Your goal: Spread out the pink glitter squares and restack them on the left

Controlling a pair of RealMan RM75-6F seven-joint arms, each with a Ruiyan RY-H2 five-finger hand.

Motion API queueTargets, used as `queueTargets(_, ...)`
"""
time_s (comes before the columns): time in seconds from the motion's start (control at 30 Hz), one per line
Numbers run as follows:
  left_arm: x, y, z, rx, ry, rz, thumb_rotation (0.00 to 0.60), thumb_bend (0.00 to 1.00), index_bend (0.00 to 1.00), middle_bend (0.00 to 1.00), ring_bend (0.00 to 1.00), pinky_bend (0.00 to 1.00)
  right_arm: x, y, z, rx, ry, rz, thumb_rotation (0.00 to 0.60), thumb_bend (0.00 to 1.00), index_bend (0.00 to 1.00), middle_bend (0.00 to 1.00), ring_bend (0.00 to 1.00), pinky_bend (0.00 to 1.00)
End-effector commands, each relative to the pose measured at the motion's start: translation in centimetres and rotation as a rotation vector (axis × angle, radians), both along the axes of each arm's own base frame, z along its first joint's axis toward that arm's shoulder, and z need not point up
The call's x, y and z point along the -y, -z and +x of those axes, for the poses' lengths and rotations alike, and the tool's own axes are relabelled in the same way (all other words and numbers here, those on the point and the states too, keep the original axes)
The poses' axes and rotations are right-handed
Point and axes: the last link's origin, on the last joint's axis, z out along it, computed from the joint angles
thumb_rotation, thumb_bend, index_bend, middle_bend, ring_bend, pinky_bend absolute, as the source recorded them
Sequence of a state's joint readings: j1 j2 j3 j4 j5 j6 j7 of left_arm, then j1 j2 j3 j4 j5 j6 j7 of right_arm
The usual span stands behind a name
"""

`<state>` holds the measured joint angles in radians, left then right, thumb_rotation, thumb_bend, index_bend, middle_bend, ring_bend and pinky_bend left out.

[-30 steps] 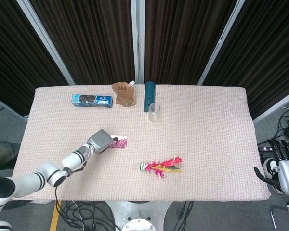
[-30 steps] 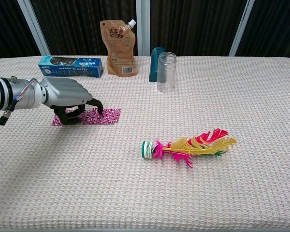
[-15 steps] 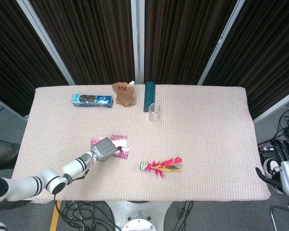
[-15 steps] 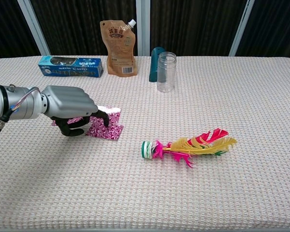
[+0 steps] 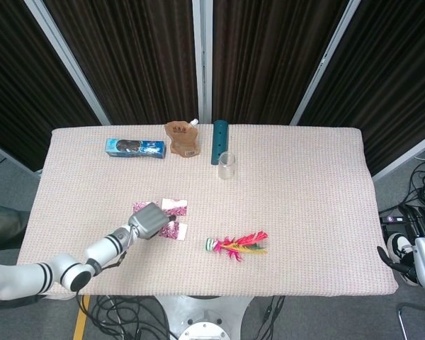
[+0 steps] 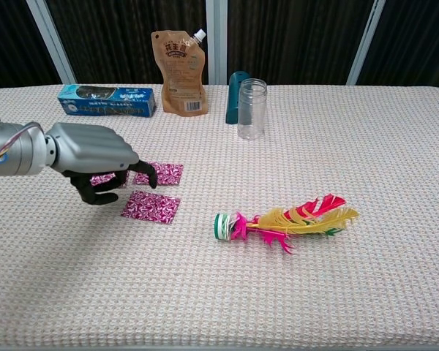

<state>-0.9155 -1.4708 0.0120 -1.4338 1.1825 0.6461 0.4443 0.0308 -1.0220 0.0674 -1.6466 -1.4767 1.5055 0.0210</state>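
Table (image 5: 304, 212) has a beige woven cloth on it, dark curtains with pale vertical frames behind. Cables on the floor at the front and right.

Back row from my chest cam: blue box (image 6: 107, 100), brown spouted pouch (image 6: 179, 63), teal cylinder (image 6: 236, 95) with a clear jar (image 6: 252, 108) right in front of it. Feather shuttlecock (image 6: 285, 219) lies on its side near centre, base pointing left.

Left arm comes in low from the front-left corner, forearm running diagonally across the cloth. Left hand (image 6: 95, 155) is palm down over the squares, fingers curled downward, dark fingertips (image 6: 151, 176) at the cloth. I see nothing gripped in it; whether the tips are touching a square or just above I can't tell.

Pink glitter squares (image 6: 152, 206) are spread left of centre: one at the front lying flat and clear of the hand, one behind it (image 6: 158, 174) just beside the fingertips, and a third (image 6: 102, 178) mostly hidden under the fingers. Head cam shows the same cluster (image 5: 174, 205) around the hand.

Right hand (image 5: 414, 244) sits off the table at the right edge, fingers pointing forward and apart, holding nothing.
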Motion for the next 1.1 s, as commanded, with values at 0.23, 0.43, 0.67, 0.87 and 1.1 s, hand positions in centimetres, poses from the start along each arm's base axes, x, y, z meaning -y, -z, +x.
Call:
queueTargets(0.23,-3.5,0.4,-0.5,0.148,-0.15,0.168,0.6,0.37,0.28,0.85,0.89,0.86,-0.1,0.0,-0.1,0.003,0.002,0.001,0.38,0.19,0.08,0.08,0.0,0.0)
queueTargets(0.43,-4.4,2.0,-0.9,0.175,-0.264,0.162,0.6,0.24,0.3,0.86,0.9,0.87,-0.1,0.0,-0.2,0.003,0.007,0.001,0.377,0.19,0.08,0.08,0.0,0.0)
queueTargets(0.67,-5.0,3.4,-0.5,0.187,-0.303,0.191,0.6,0.24,0.35,0.87,0.9,0.87,0.1,0.2,-0.4,0.004,0.013,0.007,0.376,0.19,0.08,0.08,0.0,0.0)
queueTargets(0.87,-5.6,4.1,0.2,0.191,-0.32,0.188,0.6,0.24,0.35,0.87,0.91,0.87,0.2,0.2,-0.5,0.004,0.019,0.008,0.376,0.19,0.08,0.08,0.0,0.0)
queueTargets(1.1,-5.5,5.2,0.2,0.165,-0.328,0.178,0.6,0.26,0.37,0.87,0.91,0.87,0.1,0.0,-0.8,0.004,0.029,0.004,0.372,0.19,0.08,0.07,0.0,0.0)
